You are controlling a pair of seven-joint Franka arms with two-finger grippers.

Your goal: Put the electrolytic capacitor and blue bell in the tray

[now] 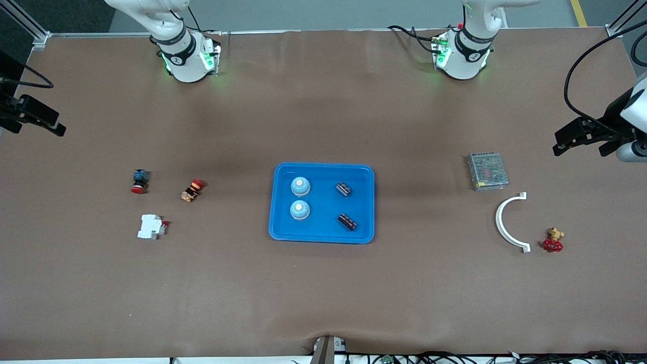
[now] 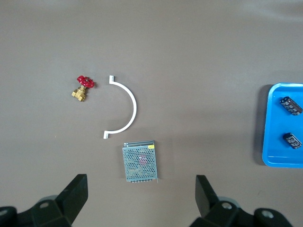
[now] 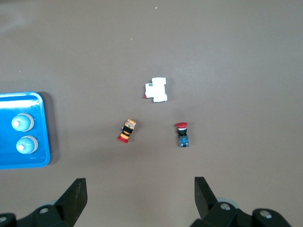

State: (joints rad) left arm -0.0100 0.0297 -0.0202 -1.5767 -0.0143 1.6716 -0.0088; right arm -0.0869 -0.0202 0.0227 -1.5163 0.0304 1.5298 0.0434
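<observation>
Shallow blue plastic tray [image 1: 323,167], rounded corners, raised rim, mid-bench on matte brown bench [image 1: 323,293]. In tray: two pale blue domed bells, one bell [image 1: 300,186] farther from front camera, second bell [image 1: 299,210] nearer, both at the tray's right-arm end. Also in tray: two dark ribbed cylindrical capacitors lying on their sides, one capacitor [image 1: 344,189] farther, second capacitor [image 1: 347,222] nearer, both at the left-arm end. None touching.

Toward right arm's end: blue-bodied push button [image 1: 140,181] with red cap; orange-and-black switch [image 1: 192,190] with red tip just beside it; white boxy breaker [image 1: 151,227] nearer to front camera.

Toward left arm's end: grey perforated metal supply [image 1: 487,171], flat and rectangular; thin white curved plastic clamp [image 1: 510,222], half-ring with flanged ends; brass valve [image 1: 553,239] with red handwheel beside clamp.

Left pincer [image 2: 139,198] up in the air over bare bench near supply, black fingers [image 2: 75,191] spread wide, nothing held, nothing touched. Arm waiting.

Right pincer [image 3: 139,198] up over bare bench near push button and switch, fingers [image 3: 75,194] spread wide too, nothing gripped. Arm waiting.
</observation>
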